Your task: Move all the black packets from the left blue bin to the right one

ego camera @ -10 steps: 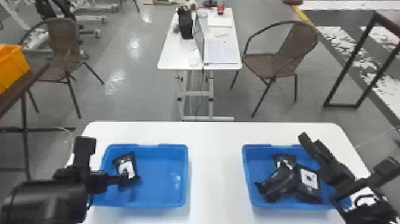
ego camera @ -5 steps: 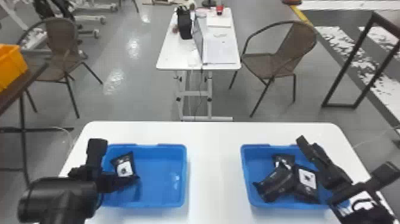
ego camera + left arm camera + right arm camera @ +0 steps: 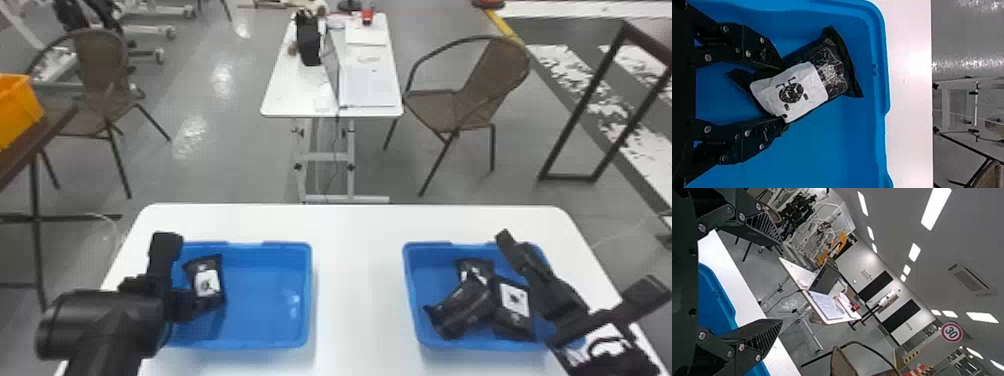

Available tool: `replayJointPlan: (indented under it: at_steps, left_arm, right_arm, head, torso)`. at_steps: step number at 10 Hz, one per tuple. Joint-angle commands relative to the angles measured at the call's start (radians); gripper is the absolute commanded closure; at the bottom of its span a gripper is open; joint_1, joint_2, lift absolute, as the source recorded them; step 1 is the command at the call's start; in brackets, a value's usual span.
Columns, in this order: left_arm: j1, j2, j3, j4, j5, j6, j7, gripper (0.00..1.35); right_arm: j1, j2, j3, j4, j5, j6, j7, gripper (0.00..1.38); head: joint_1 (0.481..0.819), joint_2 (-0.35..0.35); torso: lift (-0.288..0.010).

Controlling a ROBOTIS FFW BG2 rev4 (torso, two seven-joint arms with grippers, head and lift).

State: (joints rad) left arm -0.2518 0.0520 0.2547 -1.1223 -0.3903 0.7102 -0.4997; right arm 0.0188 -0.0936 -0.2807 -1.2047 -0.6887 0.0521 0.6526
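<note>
Black film wraps the last packet (image 3: 803, 92), lower left of the head view in the left blue bin (image 3: 265, 300). My left gripper (image 3: 783, 94) looks narrowed onto it; my right gripper (image 3: 781, 282) is wide. Grasping now; next, a straight lift over the rim.

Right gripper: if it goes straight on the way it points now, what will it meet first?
Close ahead of the right gripper the way looks free. Farther off, it would probably meet the far table, where the laptop stands, but depth is unclear.
</note>
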Motion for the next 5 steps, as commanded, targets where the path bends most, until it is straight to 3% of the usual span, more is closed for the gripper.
replayJointPlan:
  at_steps: [1, 2, 5]
  left_arm:
    - [0.003, 0.006, 0.0, 0.001, -0.004, -0.023, 0.0, 1.04]
    - [0.009, 0.014, -0.009, 0.001, -0.009, -0.031, -0.002, 1.21]
    - [0.06, 0.031, -0.011, -0.05, 0.048, -0.181, -0.106, 1.21]
  right_arm:
    - [0.006, 0.0, 0.0, 0.001, -0.008, 0.0, 0.001, 0.35]
    - [0.007, 0.0, 0.0, -0.001, -0.009, 0.0, 0.002, 0.35]
    - [0.007, 0.003, 0.002, -0.003, -0.011, 0.0, 0.012, 0.35]
  head:
    - [0.695, 0.016]
    - [0.695, 0.019]
    - [0.695, 0.016]
  torso:
    - [0.0]
    - [0.0]
    - [0.0]
